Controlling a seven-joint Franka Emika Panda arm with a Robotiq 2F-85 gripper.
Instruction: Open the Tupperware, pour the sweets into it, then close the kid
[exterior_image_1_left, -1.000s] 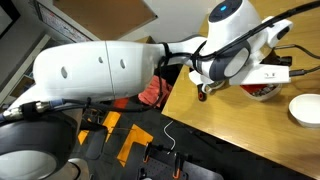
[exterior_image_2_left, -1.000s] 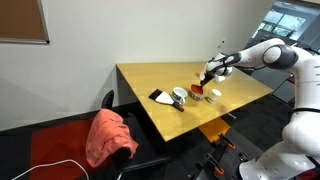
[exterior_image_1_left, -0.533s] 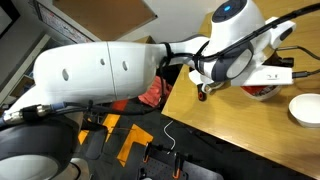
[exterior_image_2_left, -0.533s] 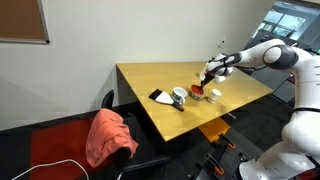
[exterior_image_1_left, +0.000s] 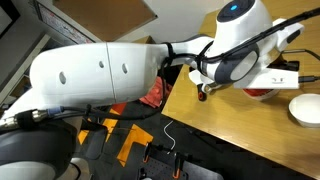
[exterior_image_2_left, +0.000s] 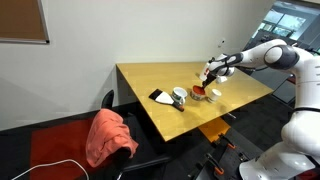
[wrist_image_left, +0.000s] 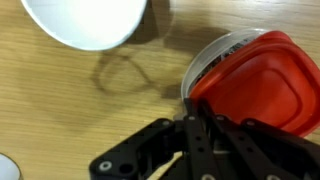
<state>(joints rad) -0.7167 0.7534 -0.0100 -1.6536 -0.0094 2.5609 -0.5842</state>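
Wrist view shows the pincer (wrist_image_left: 200, 125) with its jaws nearly closed, the tips at the near edge of the red lid (wrist_image_left: 255, 85). Whether the lid's rim is caught between them cannot be told. The lid lies just ahead and to the right of the pincer, sitting askew over the clear tub (wrist_image_left: 213, 57), whose rim peeks out on the far side. Farther ahead and to the left, a white dish (wrist_image_left: 85, 20) rests on the wooden surface (wrist_image_left: 60, 110).
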